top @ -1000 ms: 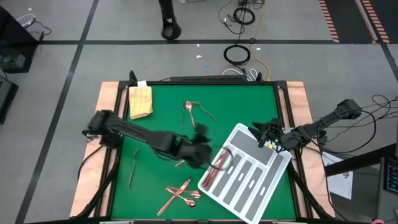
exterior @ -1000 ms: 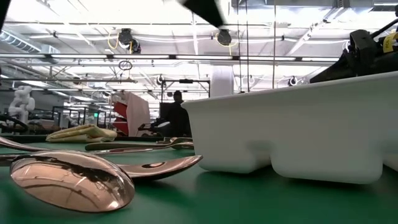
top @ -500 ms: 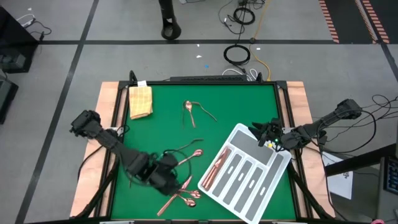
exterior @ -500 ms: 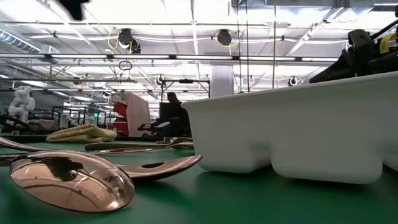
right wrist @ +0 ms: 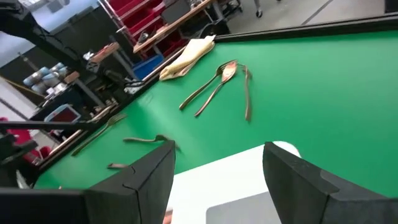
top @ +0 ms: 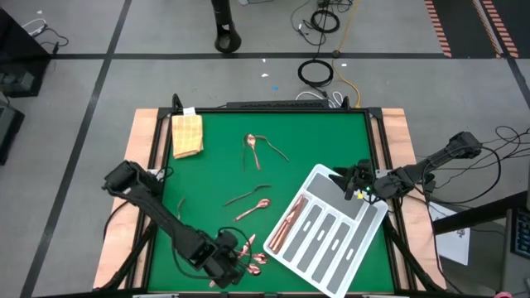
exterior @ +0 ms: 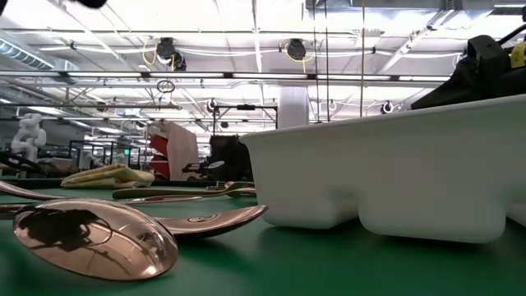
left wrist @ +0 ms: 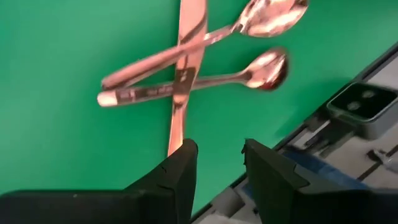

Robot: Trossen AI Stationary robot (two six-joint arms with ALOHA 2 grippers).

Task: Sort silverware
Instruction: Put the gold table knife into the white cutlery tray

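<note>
The left gripper (top: pixel 234 266) hangs low over the near edge of the green table (top: pixel 215 165), its two dark fingers (left wrist: pixel 180 171) parted by a narrow gap and closed on nothing. Just past the fingertips, the left wrist view shows a crossed pile (left wrist: pixel 199 62) of copper silverware: a knife crossed with two spoons, bowls pointing the same way. From above, that same pile (top: pixel 252 252) is partly hidden under the gripper, right beside the white tray (top: pixel 364 228).

Farther left in the high view, a single fork (top: pixel 176 211) lies alone near the table's left edge, and a yellow-tan cloth (top: pixel 187 134) sits in the far left corner. Toward the middle, a pair of pieces (top: pixel 252 201) lies just left of the tray, and a looser group (top: pixel 261 147) rests toward the far side. Several copper pieces (top: pixel 286 225) already fill the tray's leftmost slot.

At the right, the right gripper (top: pixel 352 184) rests over the tray's far corner, its fingers (right wrist: pixel 146 174) spread wide and holding nothing; its wrist view looks across the tray's white rim (right wrist: pixel 249 165) to the scattered silverware and cloth beyond.

The low view alone shows a large spoon bowl (exterior: pixel 90 238) up close, the tray's white wall (exterior: pixel 386 173) rising beside it.
</note>
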